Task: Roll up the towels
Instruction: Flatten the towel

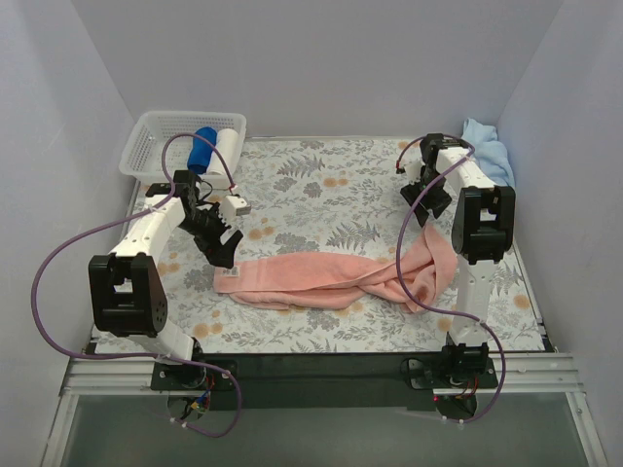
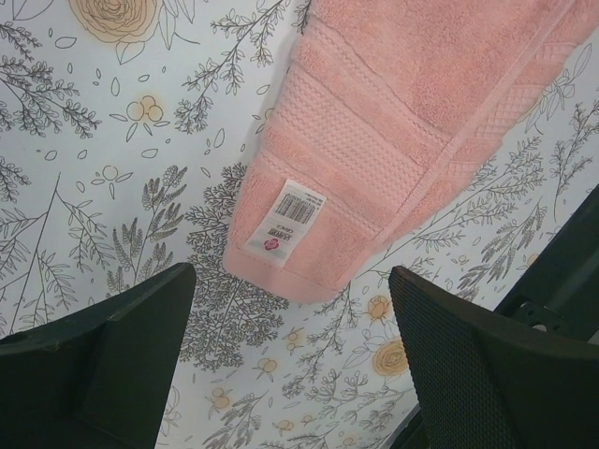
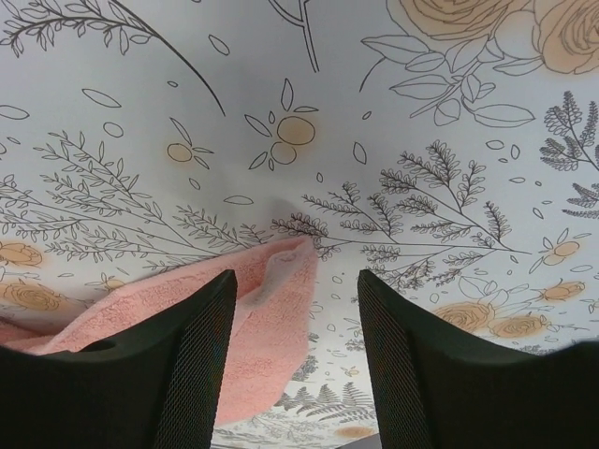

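Left hand (image 1: 220, 241) was spread and empty, hovering over the tagged short end of the salmon-pink terry towel (image 1: 321, 277). Right hand (image 1: 434, 198) was half open and closing, above the other end, gripping nothing. The towel lay as a long folded strip across the floral-print worktop (image 1: 321, 180), right end bunched and twisted. Light sky-blue terry towel (image 1: 487, 146) sat heaped at the far right corner, unrolled. Looked like pre-roll prep on the pink one. Next move likely needed that right end flattened, then a pinch on one short edge.
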Controlling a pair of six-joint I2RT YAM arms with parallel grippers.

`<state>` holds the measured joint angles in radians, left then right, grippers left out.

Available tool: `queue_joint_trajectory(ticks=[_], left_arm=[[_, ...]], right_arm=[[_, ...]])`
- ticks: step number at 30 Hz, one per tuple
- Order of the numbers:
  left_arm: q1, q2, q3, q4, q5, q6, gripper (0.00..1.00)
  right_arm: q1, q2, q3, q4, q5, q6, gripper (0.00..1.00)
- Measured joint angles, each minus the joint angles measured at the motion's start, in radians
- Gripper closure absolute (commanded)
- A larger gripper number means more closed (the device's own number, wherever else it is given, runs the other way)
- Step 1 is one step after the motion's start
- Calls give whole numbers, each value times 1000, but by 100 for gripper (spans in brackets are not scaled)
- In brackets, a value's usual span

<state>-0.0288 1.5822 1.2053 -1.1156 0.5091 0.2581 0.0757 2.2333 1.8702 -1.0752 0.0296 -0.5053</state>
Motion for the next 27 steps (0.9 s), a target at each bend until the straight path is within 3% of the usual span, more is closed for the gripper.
queue_joint_trajectory(ticks=[6, 7, 11, 15, 19, 27], left_arm=[[4, 0, 0, 2, 0, 0, 20], [7, 0, 0, 2, 1, 2, 19], [15, 0, 0, -2, 0, 31, 17], [20, -17, -27, -11, 0, 131, 21], [21, -105, -142, -43, -9, 325, 25], [21, -297, -375, -29, -48, 649, 28]], right_arm=[[4, 13, 19, -11, 19, 11, 65], [4, 18, 21, -13, 21, 10, 76], [4, 43, 21, -28, 27, 7, 99], [4, 45, 21, -41, 26, 3, 99], [1, 15, 20, -52, 12, -3, 99], [-39, -214, 2, -57, -77, -27, 99]])
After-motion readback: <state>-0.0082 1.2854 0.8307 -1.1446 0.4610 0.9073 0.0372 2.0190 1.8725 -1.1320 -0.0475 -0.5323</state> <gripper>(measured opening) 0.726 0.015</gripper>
